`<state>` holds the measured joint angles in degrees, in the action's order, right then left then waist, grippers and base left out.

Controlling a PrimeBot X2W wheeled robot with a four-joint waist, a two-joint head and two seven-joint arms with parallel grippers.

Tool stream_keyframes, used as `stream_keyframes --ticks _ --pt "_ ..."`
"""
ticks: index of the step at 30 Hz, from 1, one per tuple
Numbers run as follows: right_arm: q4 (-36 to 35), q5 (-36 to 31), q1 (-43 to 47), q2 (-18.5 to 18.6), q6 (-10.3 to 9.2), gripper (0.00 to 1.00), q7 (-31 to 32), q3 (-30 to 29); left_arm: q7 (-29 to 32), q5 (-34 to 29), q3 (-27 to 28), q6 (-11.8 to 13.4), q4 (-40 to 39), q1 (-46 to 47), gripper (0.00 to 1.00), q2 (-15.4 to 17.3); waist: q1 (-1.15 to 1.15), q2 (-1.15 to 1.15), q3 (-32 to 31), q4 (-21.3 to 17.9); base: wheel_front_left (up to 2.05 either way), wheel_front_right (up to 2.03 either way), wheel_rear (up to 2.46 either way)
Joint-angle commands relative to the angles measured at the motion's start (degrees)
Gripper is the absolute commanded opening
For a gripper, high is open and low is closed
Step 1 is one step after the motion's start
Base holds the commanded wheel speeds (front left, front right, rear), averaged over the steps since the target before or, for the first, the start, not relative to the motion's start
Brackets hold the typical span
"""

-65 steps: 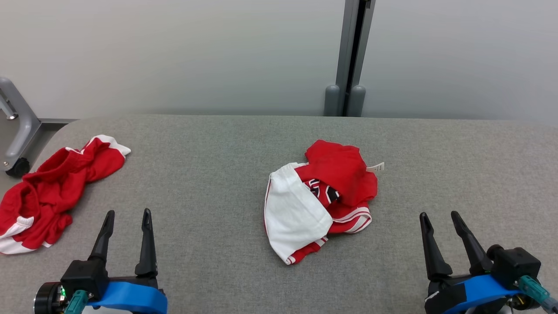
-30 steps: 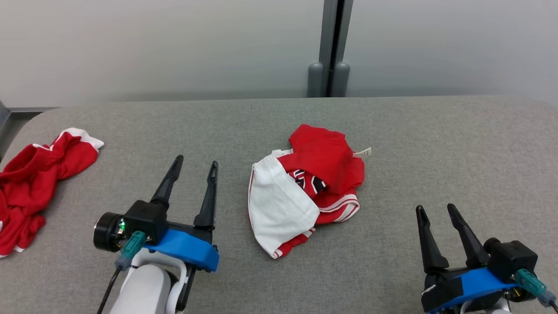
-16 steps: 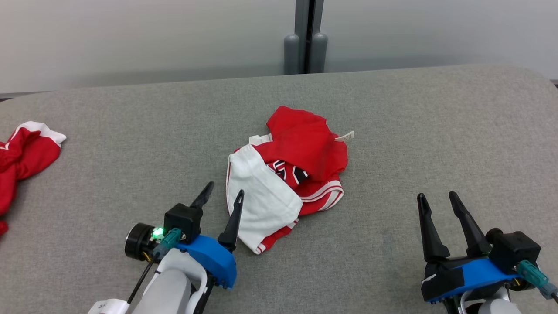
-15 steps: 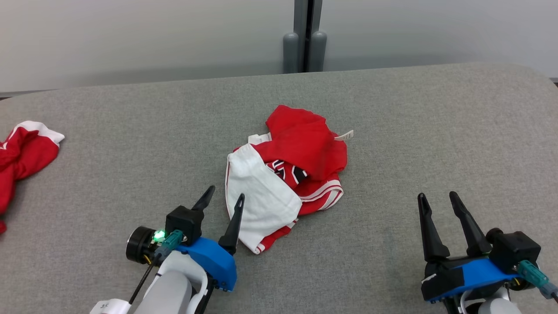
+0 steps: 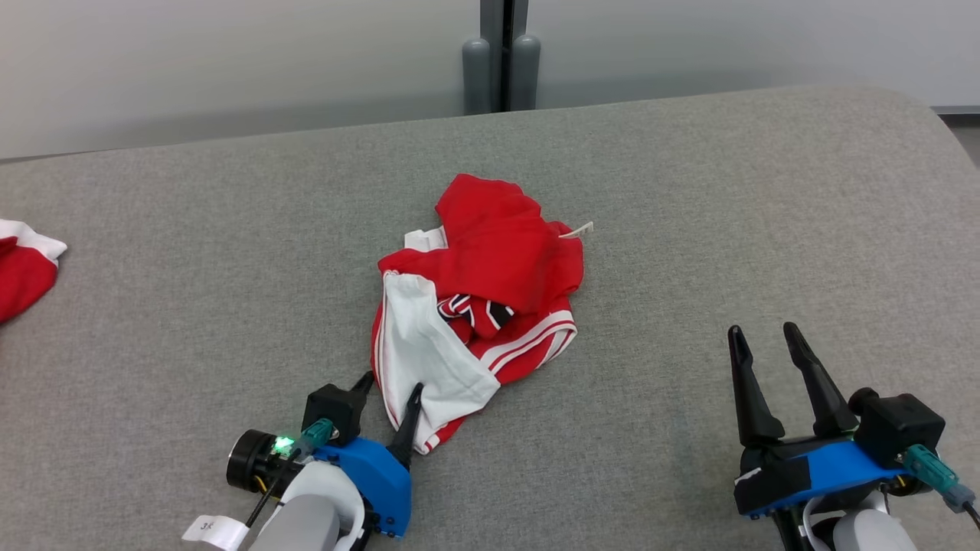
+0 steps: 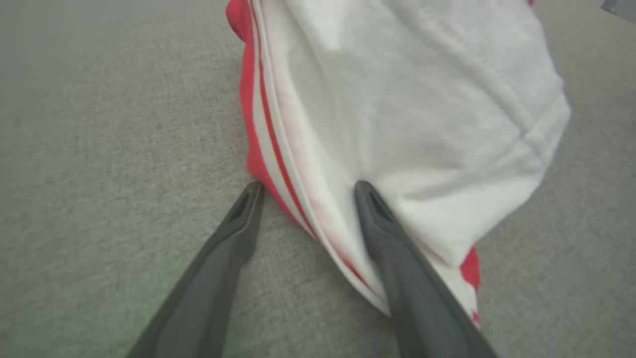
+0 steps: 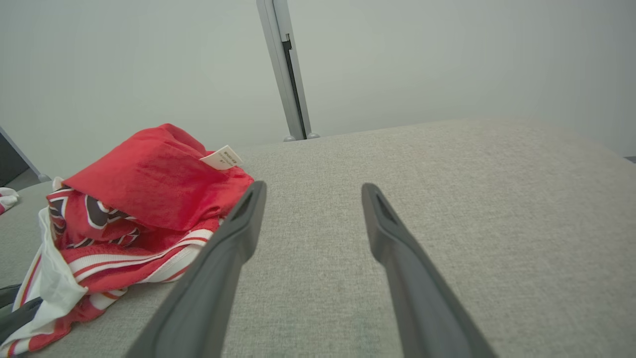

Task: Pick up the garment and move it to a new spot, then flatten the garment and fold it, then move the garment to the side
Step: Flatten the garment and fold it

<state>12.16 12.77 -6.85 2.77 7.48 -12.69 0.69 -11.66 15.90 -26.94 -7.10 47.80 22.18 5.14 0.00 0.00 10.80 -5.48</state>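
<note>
Grey fabric table (image 5: pixel 689 191), pale wall (image 5: pixel 230 61), perhaps a frame post (image 5: pixel 501 53).

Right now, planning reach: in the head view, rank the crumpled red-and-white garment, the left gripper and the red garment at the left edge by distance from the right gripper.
1. Crumpled red-and-white garment, centre, left of the right gripper.
2. Left gripper, at that garment's near edge.
3. Red garment, far left edge.
</note>
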Motion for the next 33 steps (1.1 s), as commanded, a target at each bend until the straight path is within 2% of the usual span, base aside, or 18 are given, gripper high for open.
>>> stream_keyframes --ticks 1,2,3,4,7,13,18,21,26,29,33 --pt "0.25 0.19 -0.60 0.23 0.03 1.00 -0.48 -0.04 0.07 0.65 -0.45 -0.34 1.44 0.73 1.00 -0.14 0.00 0.00 -0.14 -0.37 0.00 0.00 0.00" --pt "0.38 0.19 -0.52 0.23 0.03 1.00 -0.54 -0.09 0.05 0.81 -0.77 -0.38 2.35 0.88 0.47 -0.24 0.00 0.00 -0.27 -0.54 0.00 0.00 0.00" --pt "0.43 0.15 -0.46 0.22 0.03 1.00 -0.62 -0.21 -0.06 1.17 -0.95 -0.41 3.11 1.13 0.18 -0.37 0.00 0.00 -0.32 -0.63 0.00 0.00 0.00" --pt "0.53 0.10 -0.38 0.22 0.03 1.00 -0.55 -0.29 -0.26 1.47 -1.00 -0.44 3.70 1.25 0.00 -0.49 0.00 0.00 -0.46 -0.70 0.00 0.00 0.00" --pt "0.58 -0.12 0.01 0.22 0.03 1.00 -0.51 -0.76 -1.68 2.78 -0.34 -0.30 4.12 2.47 0.00 -0.45 0.00 0.00 -0.89 -0.49 0.00 0.00 0.00" --pt "1.01 0.33 0.73 0.23 0.03 1.00 -0.63 -1.06 -3.29 4.48 2.80 0.22 1.91 4.32 0.00 2.68 0.00 0.00 -2.35 1.15 0.00 0.00 0.00" --pt "1.41 0.70 1.42 0.22 0.03 1.00 -0.78 -0.79 -3.59 5.18 7.06 2.09 -3.42 4.94 0.00 7.32 0.00 0.00 -3.60 2.51 0.00 0.00 0.00" --pt "1.61 0.93 1.81 0.22 0.03 1.00 -0.86 -0.78 -3.58 4.57 10.26 4.25 -9.46 3.64 0.00 11.79 0.00 0.00 -4.35 3.25 0.00 0.00 0.00" --pt "1.79 0.91 2.30 0.22 0.03 1.00 -0.92 -1.12 -3.22 3.62 12.28 6.21 -16.62 1.70 0.00 16.63 0.00 0.00 -4.72 4.07 0.00 0.00 0.00" --pt "2.00 1.04 2.55 0.22 0.03 1.00 -0.90 -1.05 -1.66 3.33 11.56 6.69 -20.70 -0.82 0.00 17.23 0.00 0.00 -4.74 4.64 0.00 0.00 0.00" --pt "2.24 1.17 2.06 0.22 0.03 1.00 -0.96 -0.78 -0.07 3.98 9.83 7.03 -23.85 -5.42 0.00 15.86 0.00 0.00 -4.66 5.31 0.00 0.00 0.00"
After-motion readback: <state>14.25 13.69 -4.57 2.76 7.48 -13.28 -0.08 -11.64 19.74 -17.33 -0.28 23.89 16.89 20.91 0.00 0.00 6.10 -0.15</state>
